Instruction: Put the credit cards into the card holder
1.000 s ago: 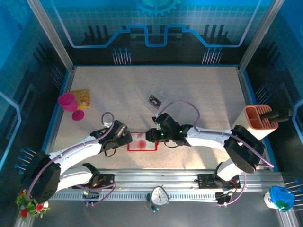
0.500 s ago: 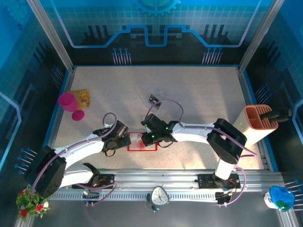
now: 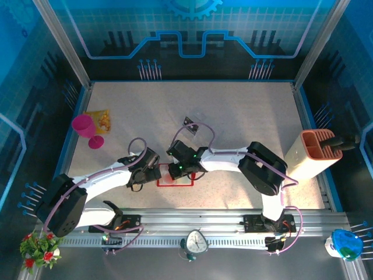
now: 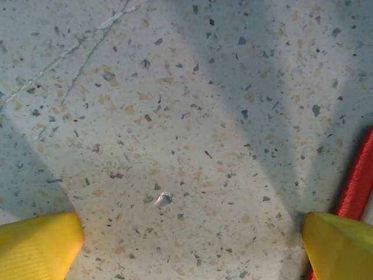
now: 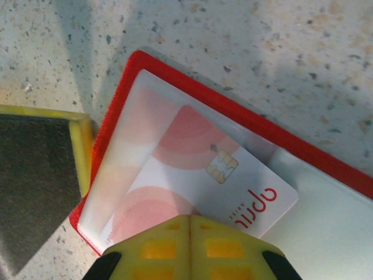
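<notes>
Just beyond closed right gripper point(image 5: 190, 224), 1 credit card point(image 5: 192, 169), seemingly in card holder point(image 5: 233, 112).

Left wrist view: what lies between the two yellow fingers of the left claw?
Bare speckled table, in the left wrist view. The left claw stands open; the edge of the red wallet lies by one finger.

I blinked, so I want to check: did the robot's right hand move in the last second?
Yes. The right hand slid left, away from the orange rack and farther over the red card holder.
</notes>
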Tool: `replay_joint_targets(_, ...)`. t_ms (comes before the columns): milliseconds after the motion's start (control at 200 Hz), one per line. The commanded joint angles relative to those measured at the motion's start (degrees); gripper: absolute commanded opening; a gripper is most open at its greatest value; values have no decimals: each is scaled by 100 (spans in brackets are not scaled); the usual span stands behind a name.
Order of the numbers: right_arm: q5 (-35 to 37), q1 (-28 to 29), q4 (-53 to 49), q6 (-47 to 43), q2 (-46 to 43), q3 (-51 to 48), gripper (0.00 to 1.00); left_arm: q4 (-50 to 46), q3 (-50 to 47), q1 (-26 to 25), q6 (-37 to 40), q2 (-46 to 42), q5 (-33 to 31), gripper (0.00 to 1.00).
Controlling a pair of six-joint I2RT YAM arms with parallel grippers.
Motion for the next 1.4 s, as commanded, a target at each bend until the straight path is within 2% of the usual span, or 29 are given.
replay_joint_targets(0,-170,96,-132,-16,128,169,4,341,-195,42,69,227,425,99)
replay_joint_targets(365,391,47,-325,-113,-674,-221,3,357,-261,48,42,154,401,99)
replay_joint_targets(775,436,-5,-251,-164,-243,-218,2,321,-253,48,81,149,410,99)
replay_joint_targets(1066,160,2,-227,-183,316,122,0,324,-227,42,94,200,417,99)
replay_joint_targets(1396,21,30,-188,-153,225,266,0,231,-161,37,77,150,432,99)
